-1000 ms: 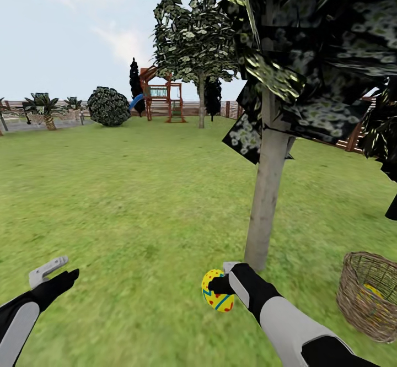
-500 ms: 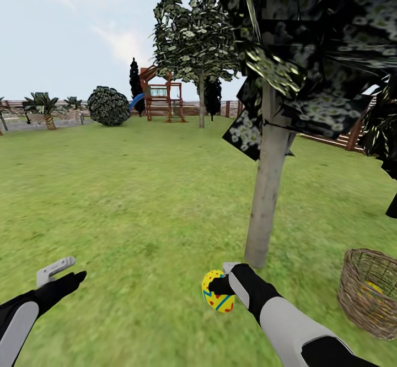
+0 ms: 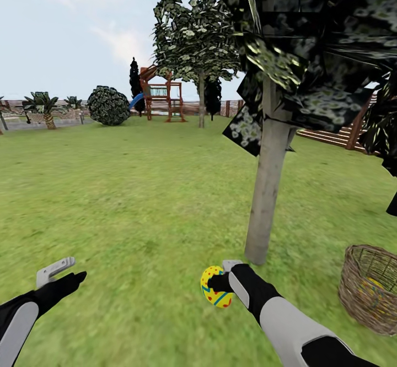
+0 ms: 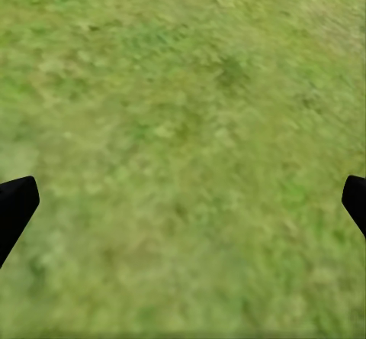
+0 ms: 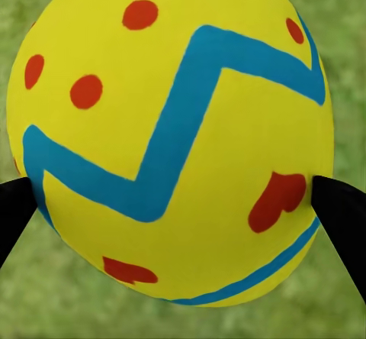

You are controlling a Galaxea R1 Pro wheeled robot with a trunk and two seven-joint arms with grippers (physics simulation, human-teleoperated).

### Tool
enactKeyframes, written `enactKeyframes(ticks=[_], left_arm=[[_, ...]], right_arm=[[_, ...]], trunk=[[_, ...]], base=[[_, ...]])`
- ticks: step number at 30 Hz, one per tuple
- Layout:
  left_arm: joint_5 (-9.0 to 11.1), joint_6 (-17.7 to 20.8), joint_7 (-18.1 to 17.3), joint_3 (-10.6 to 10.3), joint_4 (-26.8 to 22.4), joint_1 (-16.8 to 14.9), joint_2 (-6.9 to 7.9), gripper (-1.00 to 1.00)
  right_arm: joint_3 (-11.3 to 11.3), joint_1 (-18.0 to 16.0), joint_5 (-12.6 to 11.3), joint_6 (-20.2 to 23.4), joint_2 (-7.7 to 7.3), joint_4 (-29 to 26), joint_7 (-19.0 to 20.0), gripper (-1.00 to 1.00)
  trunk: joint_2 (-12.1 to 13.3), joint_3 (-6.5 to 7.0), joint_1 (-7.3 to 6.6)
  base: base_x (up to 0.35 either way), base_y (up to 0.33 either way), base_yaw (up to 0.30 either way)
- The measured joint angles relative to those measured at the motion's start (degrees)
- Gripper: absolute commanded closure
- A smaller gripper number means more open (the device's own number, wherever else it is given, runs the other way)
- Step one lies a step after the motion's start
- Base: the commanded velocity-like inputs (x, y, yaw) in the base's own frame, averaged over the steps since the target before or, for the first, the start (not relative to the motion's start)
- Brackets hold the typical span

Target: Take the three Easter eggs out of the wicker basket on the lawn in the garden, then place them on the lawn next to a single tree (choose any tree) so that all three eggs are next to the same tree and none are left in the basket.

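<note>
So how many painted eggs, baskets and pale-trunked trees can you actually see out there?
Yellow eggs with blue zigzag: 2, one in the right gripper, one glimpsed inside the basket
Woven brown wicker basket: 1
Pale grey-trunked trees: 2 ()
Total: 5

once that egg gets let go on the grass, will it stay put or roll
The Easter egg is smooth and rounded, so it may roll a little. The lawn looks flat, which should stop it soon. Its glossy shell looks slippery against the right end effector.
</note>
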Motion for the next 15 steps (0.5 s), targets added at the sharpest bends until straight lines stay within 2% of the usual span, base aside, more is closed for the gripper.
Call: enactKeyframes(ticks=[8, 15], left_arm=[[0.1, 0.9, 0.1, 0.1, -0.1, 0.0, -0.03, -1.00], [0.4, 3.2, 0.2, 0.4, -0.1, -1.4, 0.32, -1.00]], right_arm=[[-0.1, 0.0, -0.1, 0.2, 0.00, -0.2, 0.3, 1.00], [-0.6, 0.0, 0.7, 2.1, -0.05, -0.3, -0.1, 1.00]], trunk=[[-3.2, -1.54, 1.76], [-6.0, -2.83, 3.30]], base=[[0.000, 0.000, -0.181], [0.000, 0.000, -0.037]])
